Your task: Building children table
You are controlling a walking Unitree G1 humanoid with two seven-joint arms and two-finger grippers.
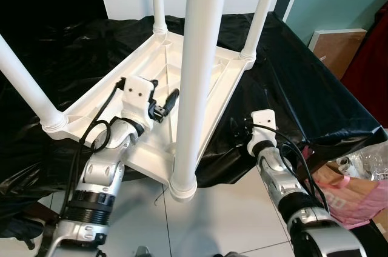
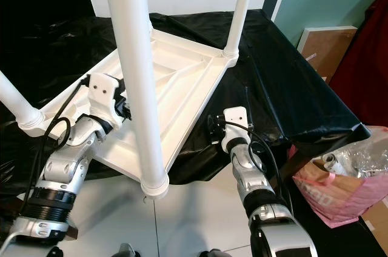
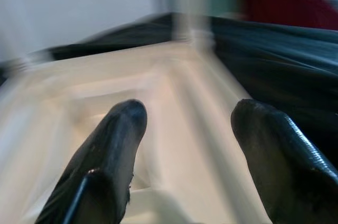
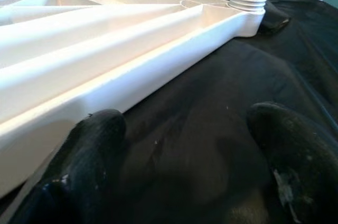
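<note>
A white plastic children's table [image 2: 182,87] lies upside down on a black sheet [image 1: 291,93], its legs pointing up. The nearest leg [image 1: 197,87] rises through the middle of the eye views, and its corner overhangs the sheet's front edge. My left gripper [image 1: 165,106] hovers open over the ribbed underside, just left of that leg; the left wrist view is blurred, with both fingers [image 3: 113,145] apart above the white ribs. My right gripper [image 4: 193,123] is open and empty, low over the black sheet beside the table's long side rim [image 4: 132,71].
A pink bag [image 2: 339,190] with white items in it sits at the right, below the sheet's corner. A brown board [image 1: 339,48] leans on the teal wall behind. White tiled floor [image 1: 230,220] lies in front, between my arms.
</note>
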